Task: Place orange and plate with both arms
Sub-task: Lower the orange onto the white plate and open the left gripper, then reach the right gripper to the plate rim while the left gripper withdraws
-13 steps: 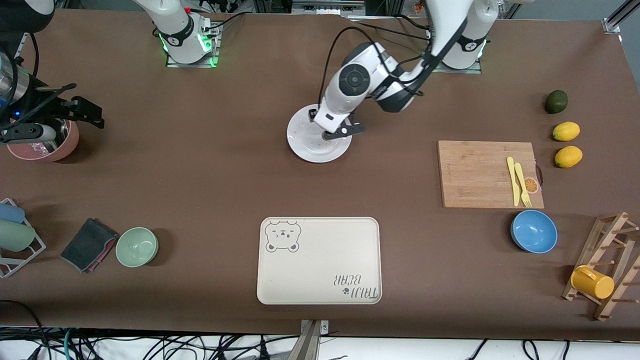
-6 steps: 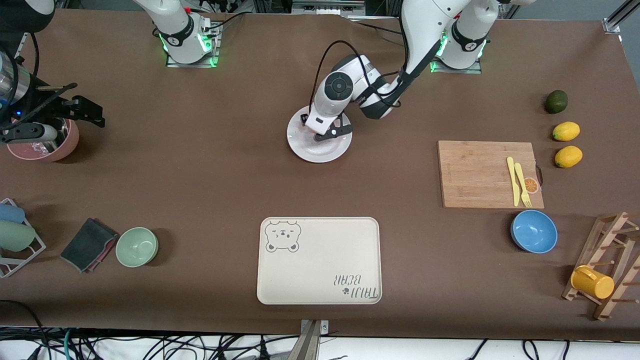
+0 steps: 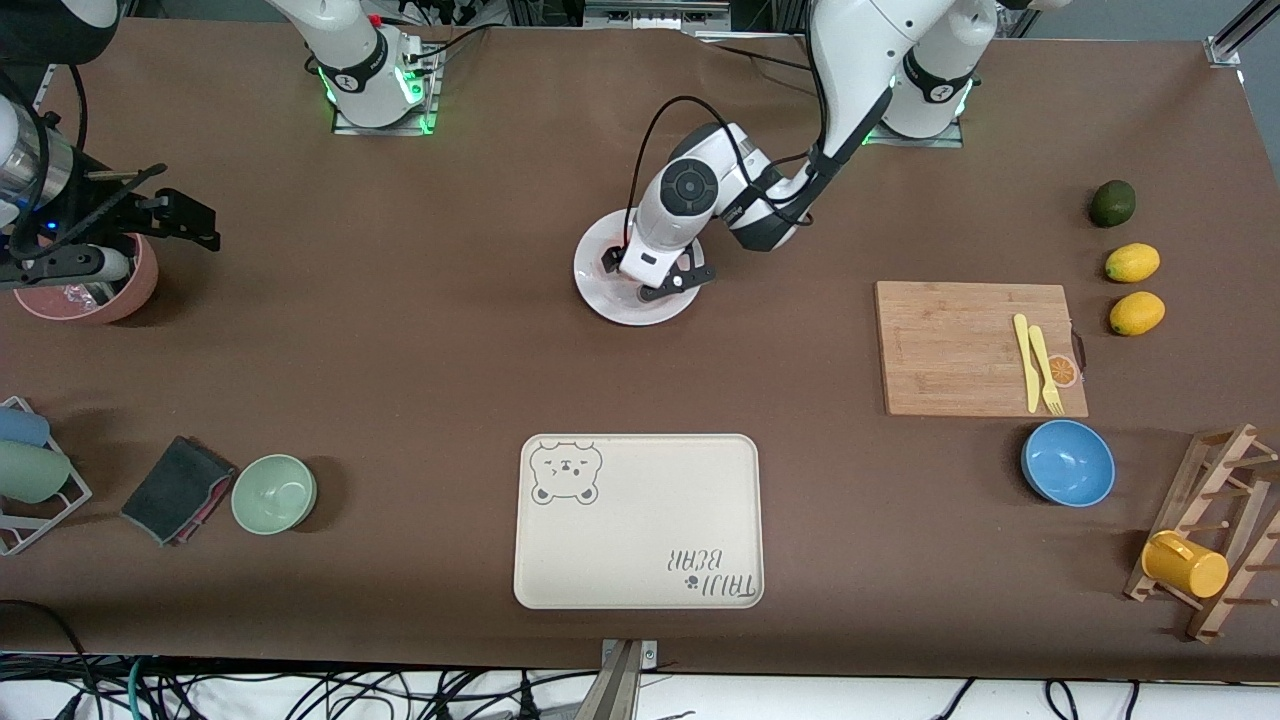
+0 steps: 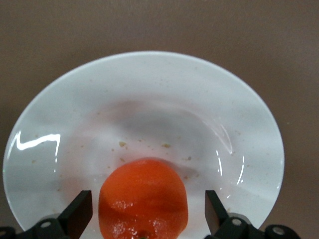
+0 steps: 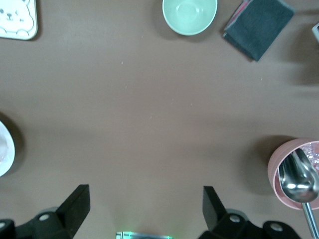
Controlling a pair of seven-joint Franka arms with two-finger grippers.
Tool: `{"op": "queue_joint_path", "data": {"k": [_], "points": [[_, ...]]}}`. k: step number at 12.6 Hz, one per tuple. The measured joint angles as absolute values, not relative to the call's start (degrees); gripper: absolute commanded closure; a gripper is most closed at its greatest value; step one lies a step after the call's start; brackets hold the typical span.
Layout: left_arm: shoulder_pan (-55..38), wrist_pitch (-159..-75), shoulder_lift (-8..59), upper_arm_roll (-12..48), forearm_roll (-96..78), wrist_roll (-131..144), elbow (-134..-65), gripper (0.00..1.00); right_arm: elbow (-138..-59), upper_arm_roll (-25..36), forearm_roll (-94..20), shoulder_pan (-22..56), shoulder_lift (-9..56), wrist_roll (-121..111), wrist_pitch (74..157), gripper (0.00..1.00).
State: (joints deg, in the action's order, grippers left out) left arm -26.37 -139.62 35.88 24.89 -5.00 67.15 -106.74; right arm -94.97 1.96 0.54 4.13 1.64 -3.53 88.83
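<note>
White plate (image 4: pixel 149 94) carries the orange (image 4: pixel 143 198); the left hand (image 4: pixel 145 214) hangs spread wide around it, fingers (image 4: pixel 79 211) clear of the fruit. Right hand (image 5: pixel 144 209), over the desk (image 5: pixel 149 124), gapes empty.

Item count on counter (image 3: pixel 420 330):
- Orange (image 4: pixel 143 196): 1, on plate.
- Plate (image 3: pixel 600 295): 1.
- Lemons (image 3: pixel 1132 263) (image 3: pixel 1137 313): 2.
- Dark green fruit (image 3: pixel 1112 203): 1.
- Bowls: 3 – green (image 3: pixel 274 493), blue (image 3: pixel 1068 463), pink (image 3: pixel 95 290).
- Bear tray (image 3: pixel 638 521): 1.
- Cutting board (image 3: pixel 975 347): 1.
- Yellow cutlery: 2 – knife (image 3: pixel 1025 362), fork (image 3: pixel 1045 370).
- Yellow mug (image 3: pixel 1184 564): 1.
- Wooden rack (image 3: pixel 1225 530): 1.
- Dark cloth (image 3: pixel 176 489): 1.
- Hands: 2 – left (image 3: pixel 650 285), right (image 3: pixel 110 235).
</note>
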Motion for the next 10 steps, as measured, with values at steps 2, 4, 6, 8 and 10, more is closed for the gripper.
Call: {"op": "queue_joint_path", "data": {"k": [2,4,6,8,10], "points": [[-25.2,-134.5,35.9,24.8,-5.0,67.1,-103.5,0.0,-95.0,1.9,0.2,4.1,2.2,-3.6,86.7,0.0],[-23.1,-125.7,35.8,24.7,-4.8,66.6,-97.9,0.0,-95.0,1.8,-0.8,4.3,3.2,-3.7,84.5,0.0],[-18.8,-116.5,35.7,24.0,-4.4,60.9,-92.3,0.0,-95.0,1.6,-4.4,4.6,4.4,-3.7,84.1,0.0],[-12.1,-110.2,35.7,23.5,-3.9,52.7,-89.5,0.0,-95.2,1.4,-8.4,4.8,6.5,-4.9,83.7,0.0],[-6.1,-105.6,35.7,23.4,1.0,45.6,-87.9,0.0,-96.3,1.2,-14.2,6.0,9.7,-5.2,84.9,0.0]]}}
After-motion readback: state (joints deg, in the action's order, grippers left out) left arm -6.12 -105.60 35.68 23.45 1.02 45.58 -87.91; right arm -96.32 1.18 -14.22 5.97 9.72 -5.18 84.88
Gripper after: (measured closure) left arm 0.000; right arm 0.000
